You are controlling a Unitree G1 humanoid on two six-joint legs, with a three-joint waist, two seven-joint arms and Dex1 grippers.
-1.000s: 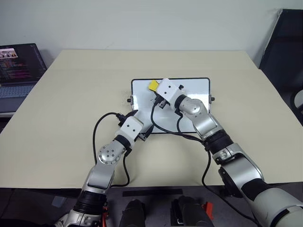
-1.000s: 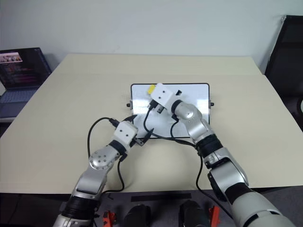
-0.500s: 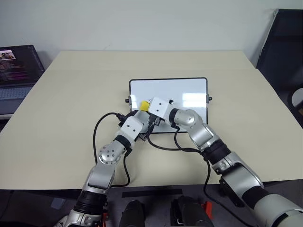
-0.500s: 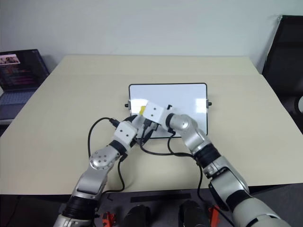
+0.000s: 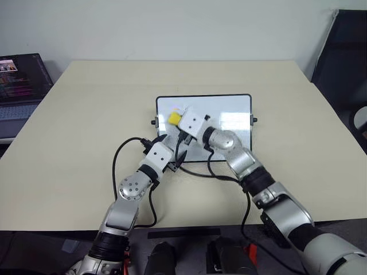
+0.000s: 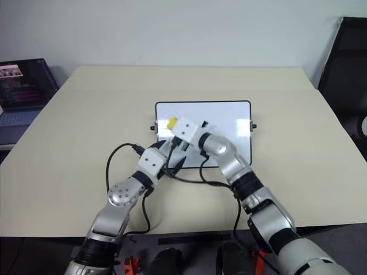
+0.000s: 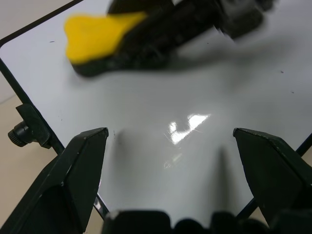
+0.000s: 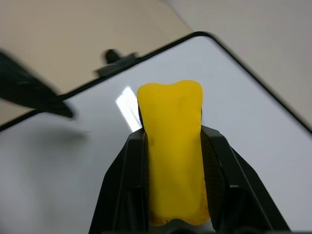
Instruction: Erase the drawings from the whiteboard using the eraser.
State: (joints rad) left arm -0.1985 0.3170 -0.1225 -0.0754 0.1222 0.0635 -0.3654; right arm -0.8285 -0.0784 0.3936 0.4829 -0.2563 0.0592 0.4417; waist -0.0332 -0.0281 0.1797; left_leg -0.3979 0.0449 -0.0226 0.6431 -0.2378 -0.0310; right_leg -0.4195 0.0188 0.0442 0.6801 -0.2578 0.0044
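Erasing is looking nearly finished to us: the whiteboard (image 5: 229, 134) is showing no drawings that we can make out, only a few faint specks, though the arms are covering its near left part, so we are judging a last check or pass is what is left. Our right fingers (image 8: 171, 146) are clamping shut on the eraser (image 8: 173, 151), its yellow end sticking out past their tips over the board's left end. Our left fingers (image 7: 87, 151) are standing wide apart and holding nothing, the board's near left edge lying between them and the eraser just beyond their tips.
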